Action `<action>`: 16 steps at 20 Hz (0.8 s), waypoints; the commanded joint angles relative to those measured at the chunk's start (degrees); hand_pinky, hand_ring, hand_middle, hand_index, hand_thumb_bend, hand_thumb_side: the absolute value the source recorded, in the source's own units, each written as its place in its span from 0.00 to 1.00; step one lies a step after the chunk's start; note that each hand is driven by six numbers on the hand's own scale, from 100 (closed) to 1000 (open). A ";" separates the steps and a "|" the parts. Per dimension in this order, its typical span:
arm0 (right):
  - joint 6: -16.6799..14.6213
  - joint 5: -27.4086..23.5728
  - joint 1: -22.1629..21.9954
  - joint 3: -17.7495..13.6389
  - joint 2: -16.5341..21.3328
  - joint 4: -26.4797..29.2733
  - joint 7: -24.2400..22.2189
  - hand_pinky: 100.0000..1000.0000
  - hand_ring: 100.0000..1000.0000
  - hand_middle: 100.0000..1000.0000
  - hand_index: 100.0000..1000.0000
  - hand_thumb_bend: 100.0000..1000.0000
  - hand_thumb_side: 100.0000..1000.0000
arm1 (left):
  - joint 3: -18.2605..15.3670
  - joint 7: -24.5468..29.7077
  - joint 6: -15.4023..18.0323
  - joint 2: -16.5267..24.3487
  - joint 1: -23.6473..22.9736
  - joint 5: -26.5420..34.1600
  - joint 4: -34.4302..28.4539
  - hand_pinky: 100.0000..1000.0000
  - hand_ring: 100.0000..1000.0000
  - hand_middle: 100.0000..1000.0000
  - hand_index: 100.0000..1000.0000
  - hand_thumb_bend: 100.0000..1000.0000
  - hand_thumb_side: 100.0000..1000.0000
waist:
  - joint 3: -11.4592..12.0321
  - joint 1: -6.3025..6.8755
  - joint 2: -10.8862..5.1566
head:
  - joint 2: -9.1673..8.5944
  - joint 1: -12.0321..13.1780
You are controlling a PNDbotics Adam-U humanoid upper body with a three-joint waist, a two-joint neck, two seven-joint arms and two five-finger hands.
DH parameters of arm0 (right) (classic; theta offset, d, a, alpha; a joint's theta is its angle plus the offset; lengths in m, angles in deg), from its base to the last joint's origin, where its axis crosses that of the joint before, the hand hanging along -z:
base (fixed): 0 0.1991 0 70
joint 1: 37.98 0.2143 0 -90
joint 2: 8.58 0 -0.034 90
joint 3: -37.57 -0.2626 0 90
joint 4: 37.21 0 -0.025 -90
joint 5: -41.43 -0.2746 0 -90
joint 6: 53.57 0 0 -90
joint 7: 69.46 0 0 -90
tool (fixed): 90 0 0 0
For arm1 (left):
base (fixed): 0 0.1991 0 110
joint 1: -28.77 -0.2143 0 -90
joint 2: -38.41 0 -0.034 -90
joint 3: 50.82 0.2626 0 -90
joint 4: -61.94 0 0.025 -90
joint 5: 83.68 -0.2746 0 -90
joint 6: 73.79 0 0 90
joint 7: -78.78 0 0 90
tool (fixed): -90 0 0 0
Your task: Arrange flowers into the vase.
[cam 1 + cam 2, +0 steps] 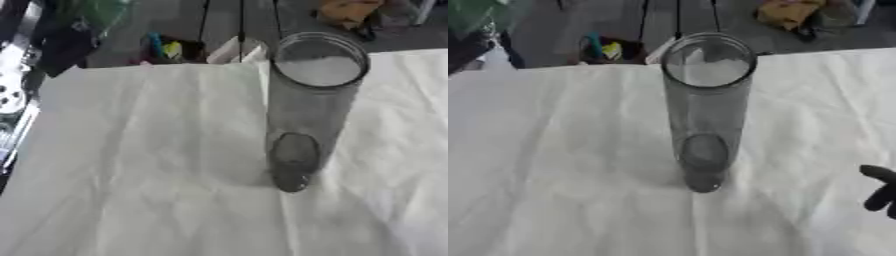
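Two hands, right at lower right edge, left at upper left; finger state unclear; vase upright.

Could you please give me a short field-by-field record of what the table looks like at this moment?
vase: tall clear glass cylinder, upright, empty
surface: table under a creased white cloth
flowers: none in view
right hand: dark fingers at the right edge, right eye view only, holding nothing
left hand: at the upper left
beyond table: floor with colourful clutter

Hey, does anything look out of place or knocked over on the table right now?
Nothing stands out. The tall clear glass vase stands upright and empty on the white tablecloth; the black right hand shows at the right edge.
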 commanded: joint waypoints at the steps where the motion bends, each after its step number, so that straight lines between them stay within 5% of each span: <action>1: 0.06 -1.36 0.03 -0.19 1.71 1.08 0.38 0.85 0.52 0.42 0.66 0.00 1.00 | -1.41 0.26 -1.40 0.19 1.85 2.48 -1.75 0.00 0.00 0.00 0.01 0.00 0.69 | -0.27 -0.06 -2.63 | 0.78 0.30; 16: 0.88 -3.59 -1.00 -0.04 3.05 1.08 0.62 0.85 0.52 0.42 0.66 0.00 1.00 | -1.97 -0.54 -3.12 -2.00 6.00 13.33 -2.31 0.00 0.00 0.00 0.01 0.00 0.75 | -2.03 0.75 -5.18 | 2.27 0.93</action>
